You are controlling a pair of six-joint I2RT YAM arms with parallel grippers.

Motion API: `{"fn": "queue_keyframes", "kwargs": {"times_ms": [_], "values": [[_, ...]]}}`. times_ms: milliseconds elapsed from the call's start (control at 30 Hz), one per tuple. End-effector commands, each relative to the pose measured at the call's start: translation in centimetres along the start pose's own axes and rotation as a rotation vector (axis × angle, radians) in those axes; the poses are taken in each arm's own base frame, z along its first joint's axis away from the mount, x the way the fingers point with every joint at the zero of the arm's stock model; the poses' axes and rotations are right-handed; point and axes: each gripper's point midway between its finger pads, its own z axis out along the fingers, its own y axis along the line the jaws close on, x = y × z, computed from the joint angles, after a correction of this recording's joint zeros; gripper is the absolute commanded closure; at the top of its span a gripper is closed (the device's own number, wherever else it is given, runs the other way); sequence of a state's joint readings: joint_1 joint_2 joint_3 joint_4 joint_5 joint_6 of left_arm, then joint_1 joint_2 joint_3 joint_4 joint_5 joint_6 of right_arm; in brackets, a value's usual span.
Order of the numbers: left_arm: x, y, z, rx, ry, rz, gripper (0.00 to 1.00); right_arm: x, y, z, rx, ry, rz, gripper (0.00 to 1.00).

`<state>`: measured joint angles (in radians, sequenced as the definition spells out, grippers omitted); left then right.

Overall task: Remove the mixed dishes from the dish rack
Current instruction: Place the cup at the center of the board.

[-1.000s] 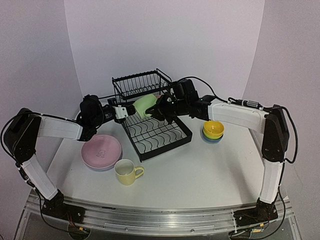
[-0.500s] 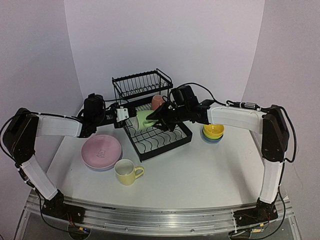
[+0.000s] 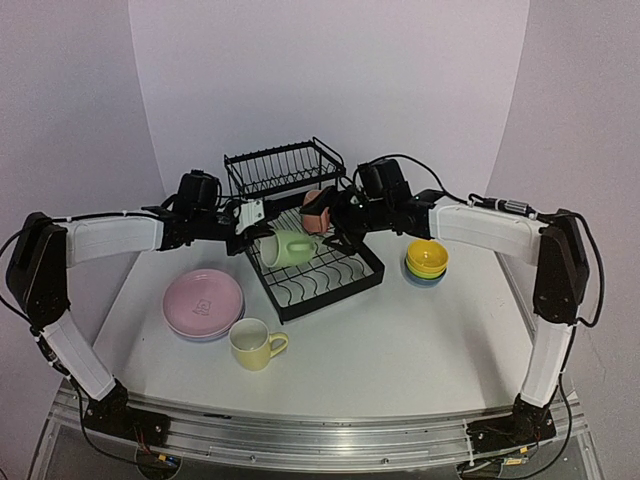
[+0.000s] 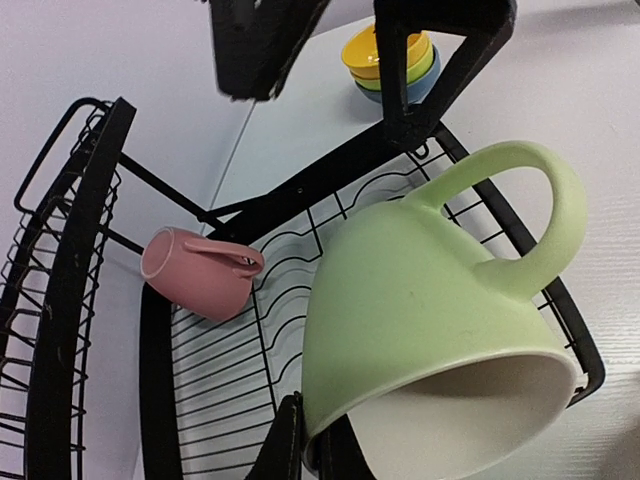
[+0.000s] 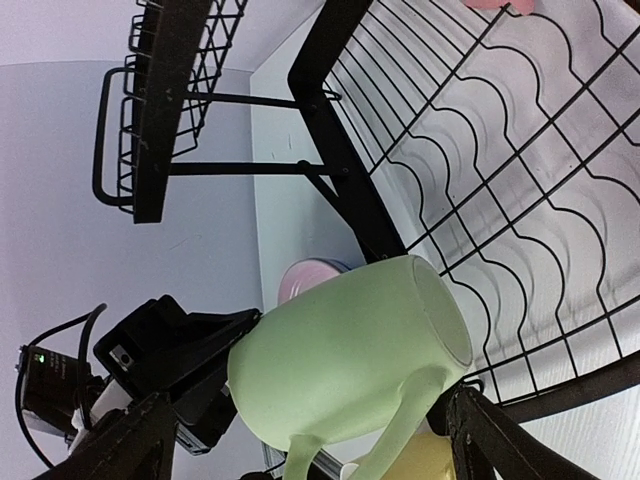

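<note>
The green mug (image 3: 289, 248) is clamped by its rim in the left gripper (image 4: 308, 450) above the rack (image 3: 335, 293), evidently for placing there; the right gripper (image 5: 310, 400) is spread, empty.

- No word, brand, number or sign can be read in any of the three views.
- The pink plate (image 3: 203, 300), at about 8 o'clock from the dish rack (image 3: 283, 172) in the top view, bears a faint pale mark near its middle. It is too small and blurred to tell whether it is lettering.
</note>
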<state>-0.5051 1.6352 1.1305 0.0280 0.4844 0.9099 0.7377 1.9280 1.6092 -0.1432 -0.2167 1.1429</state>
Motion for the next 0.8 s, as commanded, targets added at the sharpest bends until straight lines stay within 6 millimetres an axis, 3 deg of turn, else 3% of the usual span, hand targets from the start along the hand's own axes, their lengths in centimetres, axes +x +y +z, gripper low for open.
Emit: {"fn": "queue_keyframes", "kwargs": {"times_ms": [0, 200, 400, 600, 767], "values": [[-5.4, 4.5, -3.2, -0.074, -0.034, -0.092, 1.00, -0.7, 3.4, -3.4, -0.028, -0.047, -0.112, 0.08], [-5.6, 5.5, -5.8, -0.069, 0.061, -0.212, 1.00, -1.8, 3.4, -4.9, 0.015, -0.123, -0.230, 0.07], [-4.1, 5.1, -9.1, -0.031, 0.212, -0.335, 1.00, -2.5, 3.3, -5.8, 0.069, -0.153, -0.357, 0.07], [0.4, 3.2, -14.4, 0.022, 0.454, -0.540, 1.00, -2.8, 3.0, -6.3, 0.121, -0.161, -0.443, 0.07], [4.5, -1.0, -19.0, 0.053, 0.649, -0.631, 1.00, -2.9, 2.5, -6.3, 0.152, -0.158, -0.494, 0.07]]}}
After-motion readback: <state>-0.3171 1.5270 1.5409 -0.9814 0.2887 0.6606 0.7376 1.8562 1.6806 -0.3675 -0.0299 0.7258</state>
